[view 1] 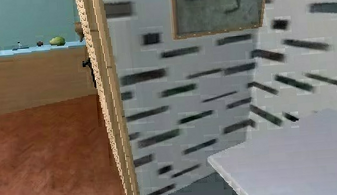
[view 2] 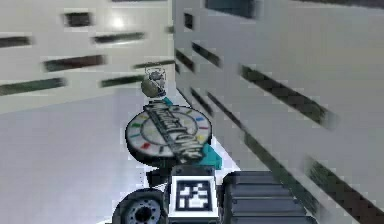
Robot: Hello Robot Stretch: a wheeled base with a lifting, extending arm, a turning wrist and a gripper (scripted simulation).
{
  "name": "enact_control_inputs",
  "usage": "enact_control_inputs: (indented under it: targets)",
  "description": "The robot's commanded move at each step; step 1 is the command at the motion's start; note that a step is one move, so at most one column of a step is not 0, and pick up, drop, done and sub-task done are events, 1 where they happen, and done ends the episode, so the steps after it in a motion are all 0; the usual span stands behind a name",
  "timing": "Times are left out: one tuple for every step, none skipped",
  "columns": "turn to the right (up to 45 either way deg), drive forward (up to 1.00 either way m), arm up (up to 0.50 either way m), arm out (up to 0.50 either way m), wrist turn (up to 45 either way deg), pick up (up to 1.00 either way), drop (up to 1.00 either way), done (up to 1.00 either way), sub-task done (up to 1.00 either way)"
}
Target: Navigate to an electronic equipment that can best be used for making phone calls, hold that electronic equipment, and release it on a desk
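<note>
In the arm side view the arm's dark bar rises from the bottom edge, with a white marked square (view 2: 192, 195) at its end. Left of the square is my gripper (view 2: 138, 209), low against the bottom edge. Its far end is cut off there, so I cannot tell whether it holds anything. Just beyond it, on a pale surface (view 2: 70, 150), lies a round flat board (view 2: 166, 134) with coloured marks and a teal piece under its edge. Farther out stands a small grey round object (view 2: 153, 83) on little legs. No shape here reads plainly as a phone.
In the forward view a white tabletop (view 1: 302, 160) fills the lower right. Behind it is a white wall with dark bricks and a framed picture (view 1: 220, 6). At the left a doorway (view 1: 102, 101) opens onto brown floor and a counter (view 1: 27, 48) with small items.
</note>
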Motion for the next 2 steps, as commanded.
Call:
enact_control_inputs:
  targets:
    - [0.0,0.0,0.0,0.18,0.0,0.0,0.0,0.0,0.0]
    - [0.0,0.0,0.0,0.0,45.0,0.0,0.0,0.0,0.0]
